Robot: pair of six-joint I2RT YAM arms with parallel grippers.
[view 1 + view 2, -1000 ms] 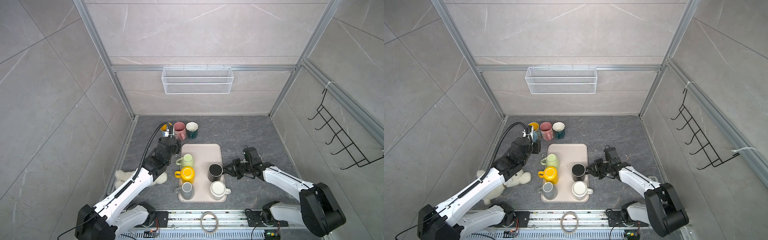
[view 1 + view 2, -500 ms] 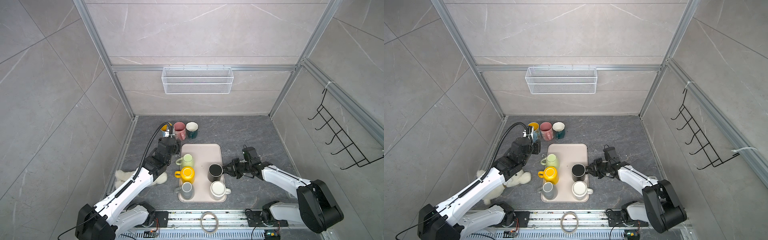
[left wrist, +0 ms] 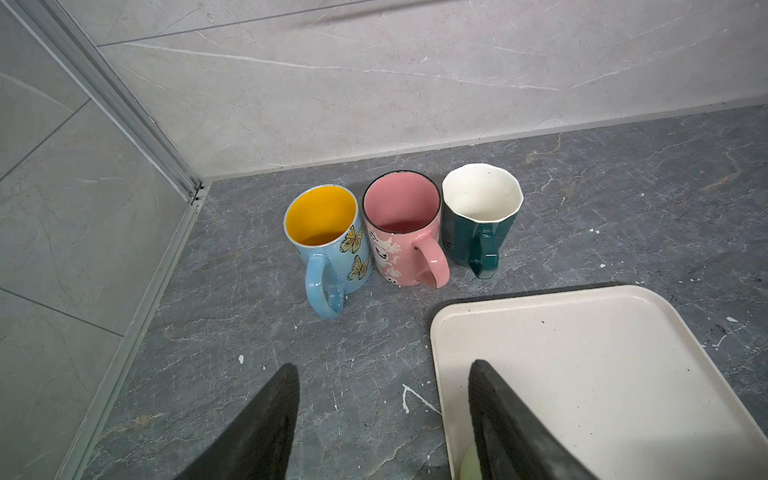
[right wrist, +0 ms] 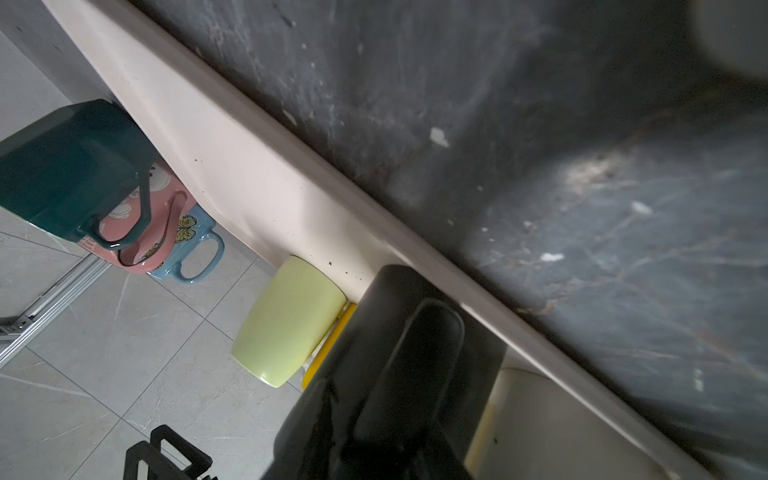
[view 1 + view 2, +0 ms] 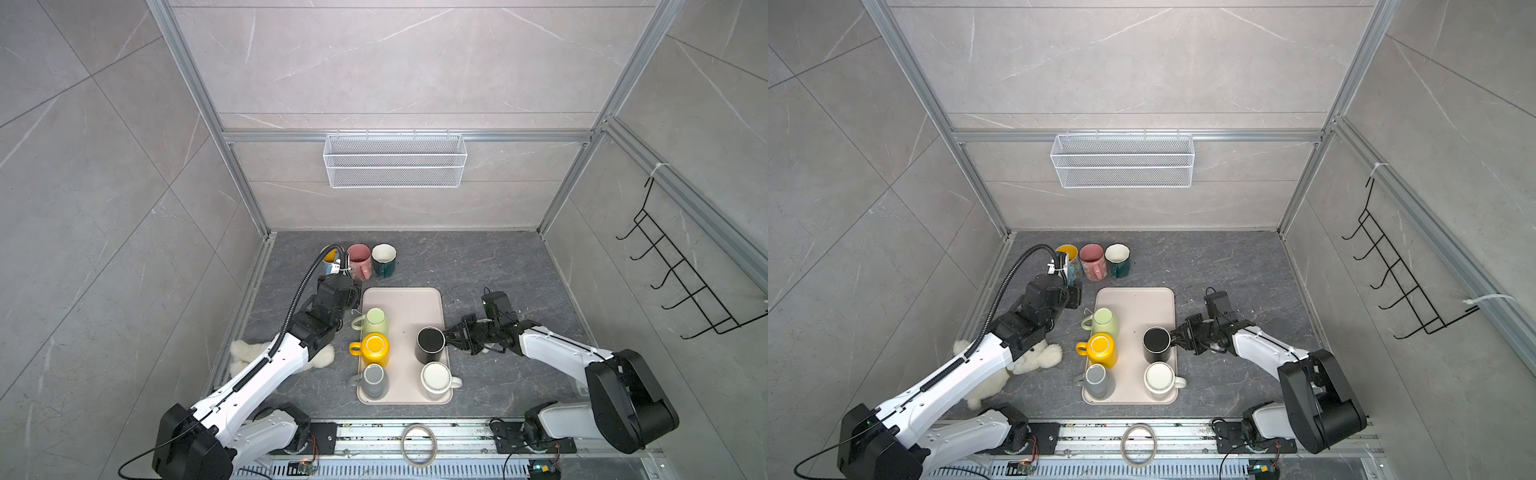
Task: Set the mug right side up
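A black mug (image 5: 430, 345) (image 5: 1156, 344) stands bottom up on the right side of the beige tray (image 5: 411, 303) (image 5: 1142, 303). My right gripper (image 5: 451, 337) (image 5: 1177, 336) reaches in low from the right and is shut on its handle. In the right wrist view the black mug (image 4: 374, 332) fills the near part, with its handle (image 4: 415, 353) lying between my jaws. My left gripper (image 5: 354, 308) (image 3: 384, 374) hovers open and empty over the tray's far left edge (image 3: 440, 374).
Green (image 5: 375, 322), yellow (image 5: 374, 348), grey (image 5: 372, 379) and white (image 5: 436, 380) mugs stand bottom up on the tray. Blue (image 3: 328, 232), pink (image 3: 401, 224) and teal (image 3: 478, 216) mugs stand upright by the back wall. A white plush toy (image 5: 249, 353) lies under my left arm.
My right gripper has crept a little to the left, closer against the black mug. The left arm and all the mugs have stayed put.
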